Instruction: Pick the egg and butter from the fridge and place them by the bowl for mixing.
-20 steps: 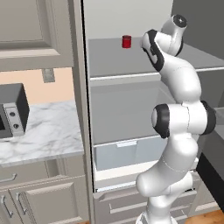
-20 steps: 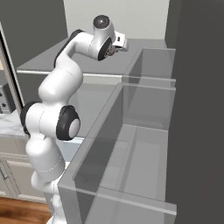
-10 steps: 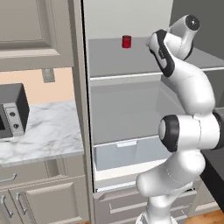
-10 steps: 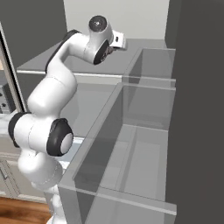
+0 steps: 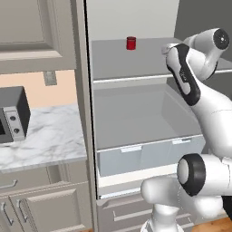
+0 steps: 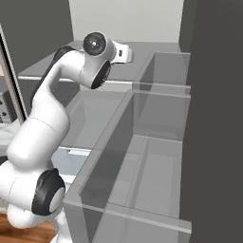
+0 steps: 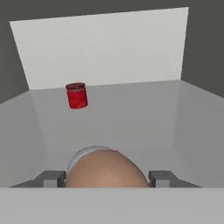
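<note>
Since the earlier frame the arm's elbow had swung out to the right, while the wrist also shifted right and back toward the front of the fridge's point(image 5: 136, 68) top shelf. Seen from the hand camera, the egg point(image 7: 106, 169) sat squarely between the 2 fingers point(image 7: 49, 178) of the hand point(image 7: 106, 178), which stood part-open around it, apparently gripping it, though contact at the pads was hidden. Its long axis ran across the jaws. A red can point(image 7: 77, 95) stood well beyond, toward the back wall and to the left. Judging by this, the egg needed only drawing straight back out of the fridge, away from the can.
</note>
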Robot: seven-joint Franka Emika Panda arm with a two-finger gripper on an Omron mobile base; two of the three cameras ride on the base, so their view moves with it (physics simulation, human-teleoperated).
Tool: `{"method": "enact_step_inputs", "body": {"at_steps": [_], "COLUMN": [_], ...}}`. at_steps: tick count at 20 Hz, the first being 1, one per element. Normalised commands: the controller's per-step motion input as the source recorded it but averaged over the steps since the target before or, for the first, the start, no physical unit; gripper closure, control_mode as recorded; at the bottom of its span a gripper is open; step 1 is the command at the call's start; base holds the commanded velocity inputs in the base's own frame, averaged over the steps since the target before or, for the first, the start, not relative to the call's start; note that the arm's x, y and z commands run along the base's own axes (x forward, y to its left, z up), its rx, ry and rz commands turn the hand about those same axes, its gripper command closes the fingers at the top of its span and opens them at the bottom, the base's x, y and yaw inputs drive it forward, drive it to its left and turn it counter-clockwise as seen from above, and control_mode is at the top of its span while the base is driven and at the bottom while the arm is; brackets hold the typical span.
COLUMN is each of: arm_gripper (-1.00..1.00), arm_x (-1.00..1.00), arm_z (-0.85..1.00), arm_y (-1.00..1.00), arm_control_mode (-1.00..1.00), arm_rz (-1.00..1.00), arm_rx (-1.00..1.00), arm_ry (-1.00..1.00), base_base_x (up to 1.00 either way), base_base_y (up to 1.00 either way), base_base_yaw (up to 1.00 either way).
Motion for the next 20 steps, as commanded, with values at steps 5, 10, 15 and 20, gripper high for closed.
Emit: {"method": "enact_step_inputs", "body": {"at_steps": [5, 10, 15, 20], "arm_gripper": [1.0, 1.0, 1.0, 1.0], "arm_x": [-1.0, -1.0, -1.0, -1.0], "arm_z": [0.17, 0.22, 0.1, 0.0], "arm_y": [0.0, 0.1, 0.28, 0.35], "arm_control_mode": [-1.0, -1.0, -1.0, -1.0], "arm_rz": [-0.05, -0.07, -0.05, -0.02], "arm_rx": [0.0, 0.02, 0.09, 0.07], "arm_ry": [-0.01, 0.02, 0.08, 0.11], "base_base_x": [0.0, 0.0, 0.0, 0.0], "base_base_y": [0.0, 0.0, 0.0, 0.0], "base_base_yaw": [0.0, 0.0, 0.0, 0.0]}}
